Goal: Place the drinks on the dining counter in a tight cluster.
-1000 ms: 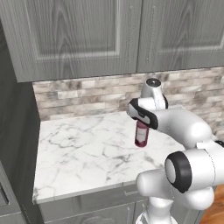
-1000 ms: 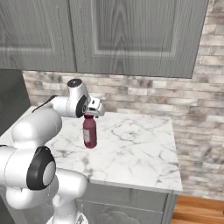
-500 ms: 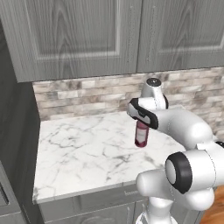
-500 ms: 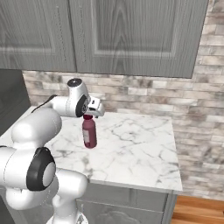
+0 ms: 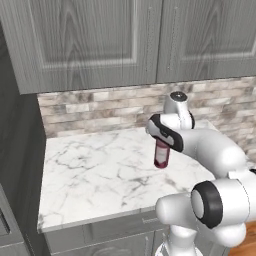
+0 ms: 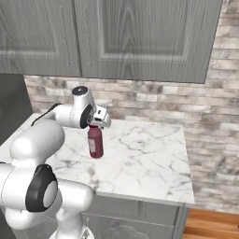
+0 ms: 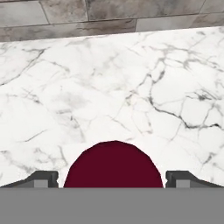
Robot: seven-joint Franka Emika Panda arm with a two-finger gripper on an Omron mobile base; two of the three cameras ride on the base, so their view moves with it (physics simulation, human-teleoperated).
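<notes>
One of the drinks, a dark red bottle (image 5: 161,155) with a pale label, stands upright on a small white marble counter (image 5: 95,175) in front of a brick backsplash. My gripper (image 5: 161,142) hangs straight over it, open, with a fingertip on each side of the bottle's top. From the right base camera the bottle (image 6: 95,143) stands just below the gripper (image 6: 94,128). In the hand view the bottle's round red top (image 7: 113,168) sits between the two fingertips (image 7: 43,178), with a thin gap on each side of the gripper (image 7: 113,177). The dining counter is out of view.
Grey wall cabinets (image 5: 100,40) hang low over the counter. The brick backsplash (image 6: 154,105) closes off the back. A dark tall unit (image 5: 15,150) borders the counter's left side. The counter's right edge (image 6: 189,163) drops to a wooden floor (image 6: 210,224).
</notes>
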